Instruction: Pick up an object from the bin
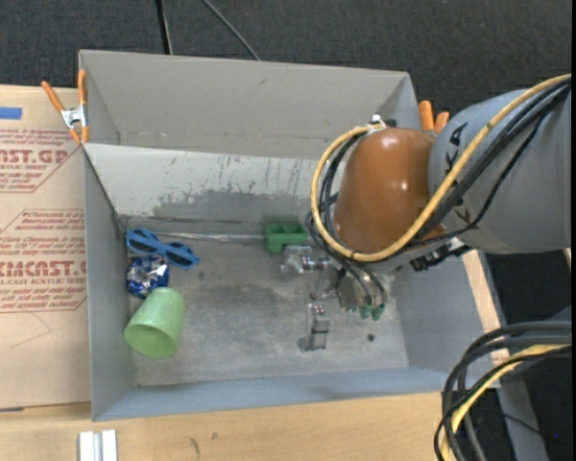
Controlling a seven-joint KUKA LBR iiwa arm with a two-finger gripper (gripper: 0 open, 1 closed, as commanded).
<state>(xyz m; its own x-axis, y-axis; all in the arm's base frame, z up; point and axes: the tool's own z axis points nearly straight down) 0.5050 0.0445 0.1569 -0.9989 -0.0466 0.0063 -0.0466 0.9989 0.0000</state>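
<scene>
grey metal bin [106,277]: open box seen from above, floor scuffed; loose things mostly on its left side.
arm [518,171]: reaches in from the right, grey, w/ orange-brown cover [384,195] at the wrist; yellow + black cables [319,176] looped round it.
end effector [318,332]: low over bare floor, right of centre, toward the front wall. how far open: can't tell. nothing seen in its hold.
nearest thing: green block [282,235], at foot of the back wall, up and left of the end effector, apart from it.
green cup [156,323]: on its side, front-left corner, wider end toward front-left.
blue sunglasses [160,249]: left side, behind the cup.
crumpled blue/silver wrapper [146,277]: btwn sunglasses and cup, close to both.
</scene>
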